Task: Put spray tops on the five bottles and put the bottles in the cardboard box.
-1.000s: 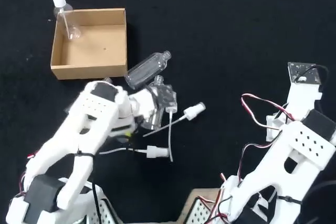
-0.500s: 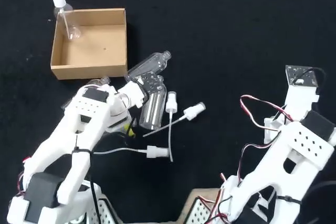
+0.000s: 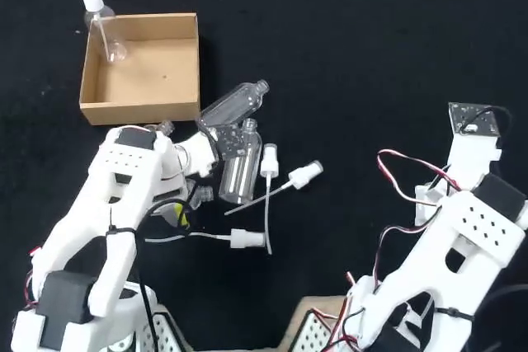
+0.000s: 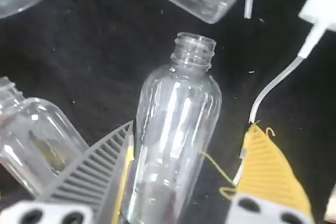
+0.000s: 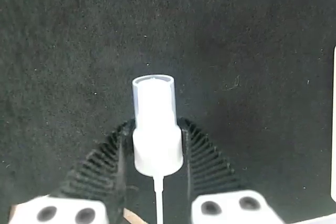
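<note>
A black table [image 3: 371, 55] carries everything. The left arm [image 3: 107, 220] bends over a group of bottles near the middle. The right arm [image 3: 470, 237] stands well apart at the other side. The cardboard box [image 3: 140, 111] sits at the far left part of the table, just beyond the left arm. Inside it a capped bottle [image 3: 110, 43] leans in the far left corner, and its spray head rises above the box wall.

Four bottles without tops lie on the table. The long bottle [image 3: 233, 107] lies tilted just beside the near right corner of the box. The middle bottle [image 3: 241, 169] lies next to it, with the neck pointing toward it. The half-hidden bottle [image 3: 162, 128] shows its neck beside the left arm, near the front wall of the box. The open bottle [image 4: 178, 114] lies between the fingers of the left gripper [image 4: 191, 127]. The jaws are spread around it: the gray finger touches its side and the yellow finger stands a little apart, so it is not clamped.

Three loose spray tops lie near these bottles. The first spray top [image 3: 270, 161] is just beside the middle bottle. The second spray top [image 3: 305, 173] is next to the first. The third spray top [image 3: 246, 239] lies nearer to the arm bases, with its thin tube running toward the left arm.

The right gripper [image 5: 156, 128] is closed on the held spray top [image 5: 156, 150]. Both fingers press on its white collar, above the black cloth.
</note>
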{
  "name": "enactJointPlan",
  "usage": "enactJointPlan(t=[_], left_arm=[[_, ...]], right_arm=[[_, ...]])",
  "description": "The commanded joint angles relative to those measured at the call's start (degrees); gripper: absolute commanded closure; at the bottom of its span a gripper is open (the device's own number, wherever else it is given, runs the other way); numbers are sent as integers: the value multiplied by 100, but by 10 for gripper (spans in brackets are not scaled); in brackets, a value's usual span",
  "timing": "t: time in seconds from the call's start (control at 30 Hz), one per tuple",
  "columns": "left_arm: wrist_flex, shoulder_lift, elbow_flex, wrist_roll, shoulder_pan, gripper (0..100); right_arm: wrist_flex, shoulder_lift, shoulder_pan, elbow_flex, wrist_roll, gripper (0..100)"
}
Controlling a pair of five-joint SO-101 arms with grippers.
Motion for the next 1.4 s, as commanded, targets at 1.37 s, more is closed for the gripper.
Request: enactJointPlan(t=[1.37], left_arm=[[-941,132,163,677,127,902]], right_arm=[[-114,-163,105,-31,53,957]])
